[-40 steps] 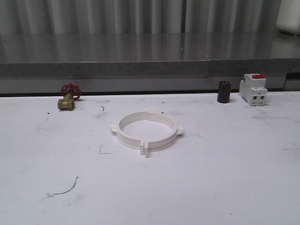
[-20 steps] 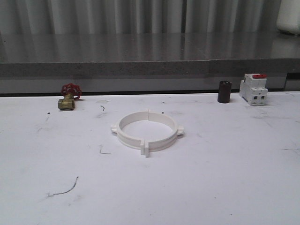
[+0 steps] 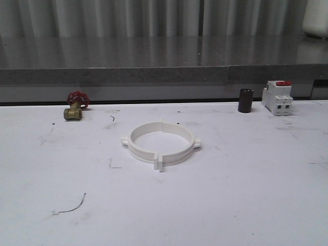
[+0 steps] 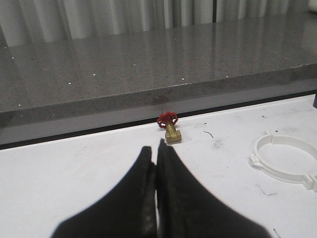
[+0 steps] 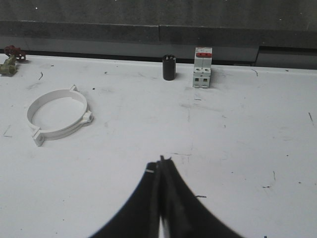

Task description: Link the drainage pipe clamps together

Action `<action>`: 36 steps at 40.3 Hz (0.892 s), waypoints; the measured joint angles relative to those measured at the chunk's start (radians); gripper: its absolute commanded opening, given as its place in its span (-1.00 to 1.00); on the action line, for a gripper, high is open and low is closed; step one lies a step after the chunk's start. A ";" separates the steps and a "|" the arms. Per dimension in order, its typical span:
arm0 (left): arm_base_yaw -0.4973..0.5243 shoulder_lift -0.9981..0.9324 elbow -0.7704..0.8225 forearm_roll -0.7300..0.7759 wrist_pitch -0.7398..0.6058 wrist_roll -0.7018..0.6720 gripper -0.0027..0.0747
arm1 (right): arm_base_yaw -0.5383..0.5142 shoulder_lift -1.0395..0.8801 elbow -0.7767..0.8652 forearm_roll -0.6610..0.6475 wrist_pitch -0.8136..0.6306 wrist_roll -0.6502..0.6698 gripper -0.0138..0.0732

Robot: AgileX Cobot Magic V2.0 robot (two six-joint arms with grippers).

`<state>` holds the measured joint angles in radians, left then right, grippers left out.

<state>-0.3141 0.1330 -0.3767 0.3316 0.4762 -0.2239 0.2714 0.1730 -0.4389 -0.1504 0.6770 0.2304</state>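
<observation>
The two white drainage pipe clamps (image 3: 160, 143) lie flat on the white table, joined into one ring with small tabs at the seams. The same ring of clamps (image 4: 283, 159) is off to one side in the left wrist view, and the clamps (image 5: 58, 114) lie well away from the fingers in the right wrist view. My left gripper (image 4: 155, 148) is shut with nothing in it, hovering over bare table short of the brass valve. My right gripper (image 5: 160, 163) is shut and holds nothing, over bare table far from the ring.
A brass valve with a red handwheel (image 3: 75, 106) stands at the back left. A black cylinder (image 3: 245, 100) and a white breaker with a red top (image 3: 277, 97) stand at the back right. A grey ledge (image 3: 154, 72) runs behind the table.
</observation>
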 measured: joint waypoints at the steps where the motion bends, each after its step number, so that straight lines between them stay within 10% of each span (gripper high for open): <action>1: 0.000 0.000 0.005 -0.002 0.000 0.001 -0.98 | 0.000 0.000 0.000 0.000 0.000 0.000 -0.84; 14: 0.077 -0.132 0.195 -0.355 -0.167 0.393 -0.98 | 0.000 0.000 0.000 0.000 -0.001 0.000 -0.84; 36: 0.203 -0.139 0.382 -0.400 -0.349 0.410 -0.98 | 0.000 -0.002 0.000 -0.002 -0.004 0.000 -0.84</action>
<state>-0.1114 -0.0056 0.0051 -0.0682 0.1267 0.1860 0.2714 0.1708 -0.4389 -0.1527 0.6733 0.2304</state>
